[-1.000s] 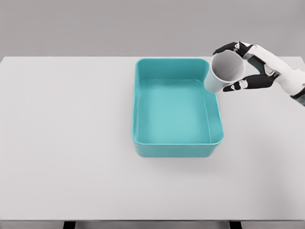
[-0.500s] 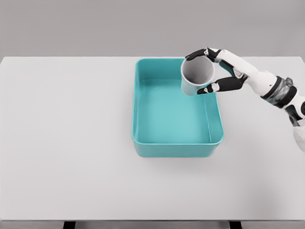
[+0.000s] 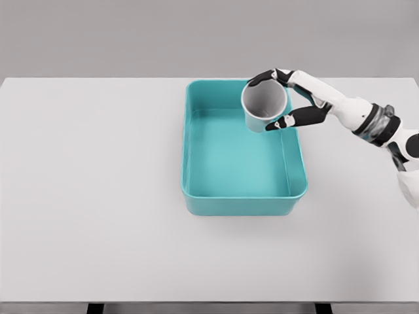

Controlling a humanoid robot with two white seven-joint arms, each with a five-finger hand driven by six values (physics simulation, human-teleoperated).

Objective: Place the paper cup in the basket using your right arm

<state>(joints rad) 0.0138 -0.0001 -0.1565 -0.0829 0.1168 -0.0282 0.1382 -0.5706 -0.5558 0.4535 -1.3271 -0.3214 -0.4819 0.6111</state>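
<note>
Right robot hand (image 3: 288,101) fingers wrapped around paper cup (image 3: 264,106), held above basket (image 3: 196,157) far right corner.

smooth plastic-looking teal basket (image 3: 243,199), matt white paper cup (image 3: 263,108), matt table (image 3: 91,196)

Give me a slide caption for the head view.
Right hand holds the paper cup over the far right corner of the teal basket.

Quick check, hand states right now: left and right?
Left hand: not in view.
Right hand: closed on the paper cup, holding it over the far right part of the basket.
</note>
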